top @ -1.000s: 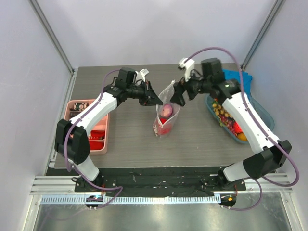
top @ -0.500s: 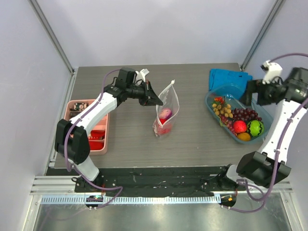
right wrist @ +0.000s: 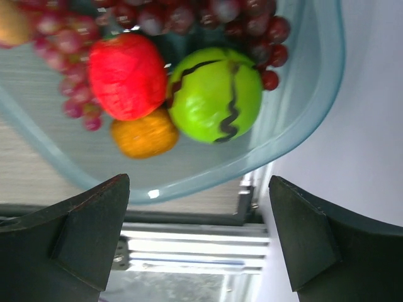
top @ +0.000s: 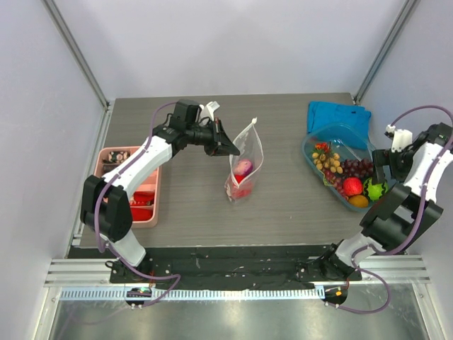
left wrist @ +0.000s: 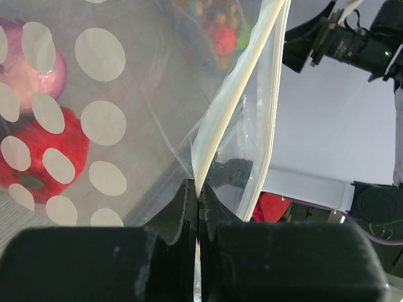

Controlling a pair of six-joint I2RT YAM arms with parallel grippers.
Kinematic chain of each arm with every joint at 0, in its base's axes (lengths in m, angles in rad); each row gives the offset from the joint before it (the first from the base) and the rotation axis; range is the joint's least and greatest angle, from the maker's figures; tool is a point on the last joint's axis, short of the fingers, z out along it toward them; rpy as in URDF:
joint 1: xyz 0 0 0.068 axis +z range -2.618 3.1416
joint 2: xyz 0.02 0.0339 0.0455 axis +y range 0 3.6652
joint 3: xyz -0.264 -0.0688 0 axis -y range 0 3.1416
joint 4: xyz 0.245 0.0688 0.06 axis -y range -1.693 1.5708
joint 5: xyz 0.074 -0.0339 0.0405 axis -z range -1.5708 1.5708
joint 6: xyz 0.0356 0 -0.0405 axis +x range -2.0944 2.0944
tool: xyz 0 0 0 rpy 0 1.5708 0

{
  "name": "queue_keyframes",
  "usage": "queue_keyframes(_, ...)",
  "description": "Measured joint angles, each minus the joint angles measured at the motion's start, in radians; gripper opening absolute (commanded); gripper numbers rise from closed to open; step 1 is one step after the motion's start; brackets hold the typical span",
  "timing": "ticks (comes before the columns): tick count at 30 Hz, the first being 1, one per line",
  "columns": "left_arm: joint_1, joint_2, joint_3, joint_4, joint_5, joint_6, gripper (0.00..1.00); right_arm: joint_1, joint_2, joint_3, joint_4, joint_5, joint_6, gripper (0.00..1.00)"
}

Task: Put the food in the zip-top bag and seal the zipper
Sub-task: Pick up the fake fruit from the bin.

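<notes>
- Left gripper (left wrist: 198,189), pinched together on the zipper (left wrist: 234,94), holds the dotted zip-top bag (top: 253,145) upright mid-surface, with a pink piece (left wrist: 19,69) and a red piece (left wrist: 34,135) inside.
- Risk: the thin film could slip from that pinch, letting the mouth slump closed.
- Clear tub (top: 310,151) at the right edge holds a round green fruit (right wrist: 217,94) among others.
- Right gripper (right wrist: 195,226) hangs over it, fingers apart; round fruit may roll away from closing fingers.

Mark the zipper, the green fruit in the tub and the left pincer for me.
zipper (left wrist: 234,100), left wrist view, middle of the whitish strip.
green fruit (right wrist: 217,94), right wrist view, centre of its striped skin.
left pincer (left wrist: 198,192), left wrist view, where its closed tips pinch the zipper.
</notes>
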Motion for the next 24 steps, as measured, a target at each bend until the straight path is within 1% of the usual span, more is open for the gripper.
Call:
queue_keyframes(5,0.0,0.0,0.0,0.0,0.0,0.0,0.03,0.035,0.089,-0.012,0.097,0.081,-0.035,0.97)
queue_keyframes(11,0.0,0.0,0.0,0.0,-0.001,0.002,0.03,0.076,0.157,-0.027,0.165,0.132,-0.067,0.97)
queue_keyframes(19,0.0,0.0,0.0,-0.005,-0.001,0.016,0.02,0.145,0.196,-0.147,0.265,0.198,-0.08,0.97)
queue_keyframes(21,0.0,0.0,0.0,-0.008,-0.001,0.023,0.02,0.158,0.204,-0.176,0.285,0.224,-0.087,0.94)
queue_keyframes(22,0.0,0.0,0.0,-0.008,-0.001,0.026,0.02,0.162,0.209,-0.182,0.291,0.232,-0.09,0.89)
queue_keyframes(24,0.0,0.0,0.0,-0.011,-0.001,0.028,0.02,0.164,0.214,-0.185,0.298,0.244,-0.094,0.84)
